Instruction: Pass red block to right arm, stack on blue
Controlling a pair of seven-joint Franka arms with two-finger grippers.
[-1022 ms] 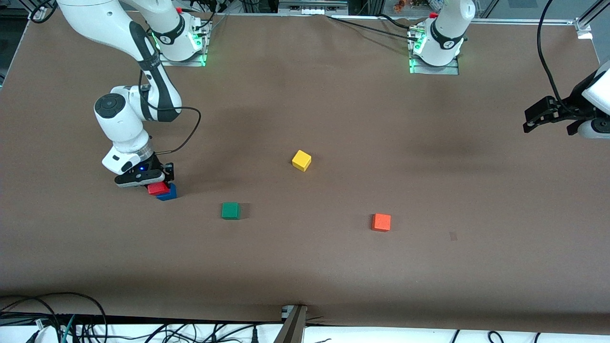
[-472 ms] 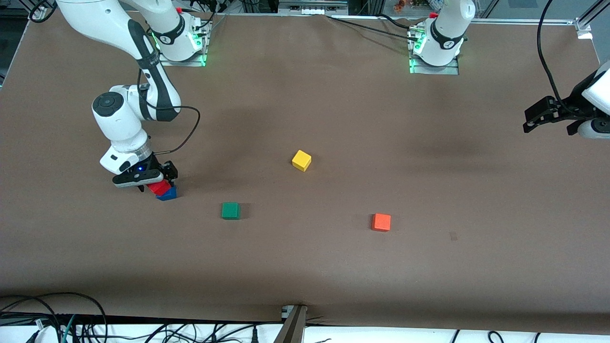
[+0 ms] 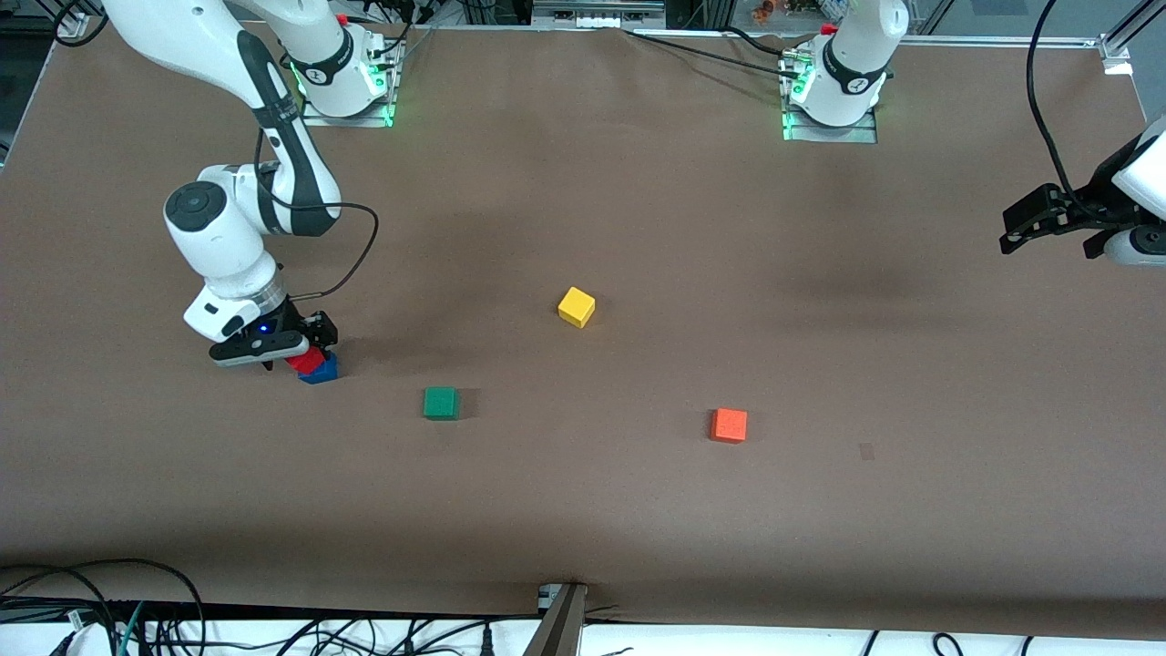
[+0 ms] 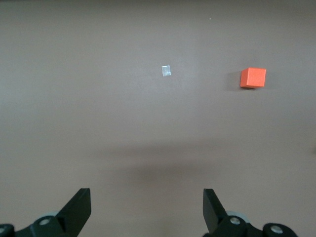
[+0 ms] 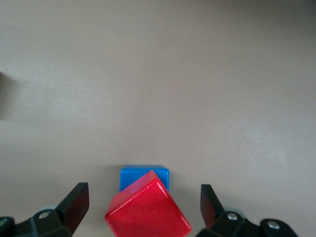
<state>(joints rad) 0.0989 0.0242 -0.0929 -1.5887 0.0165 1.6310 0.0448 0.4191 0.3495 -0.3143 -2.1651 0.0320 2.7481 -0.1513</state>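
The red block (image 3: 306, 362) rests on the blue block (image 3: 322, 370) near the right arm's end of the table, turned askew so a blue corner shows. In the right wrist view the red block (image 5: 148, 211) covers most of the blue block (image 5: 143, 176). My right gripper (image 3: 297, 352) hovers just over the stack, open; its fingertips (image 5: 77, 201) stand clear of the red block on both sides. My left gripper (image 3: 1025, 225) waits open above the left arm's end of the table, and the left wrist view shows nothing between its fingers (image 4: 80, 207).
A green cube (image 3: 441, 403), a yellow cube (image 3: 577, 306) and an orange cube (image 3: 729, 425) lie apart around mid-table. The orange cube (image 4: 253, 78) and a small pale tape patch (image 4: 166, 71) show in the left wrist view. Cables run along the table's near edge.
My right gripper has opened, let go of the red block and lifted a little off the stack. The red block stays on the blue one. The left arm has not moved.
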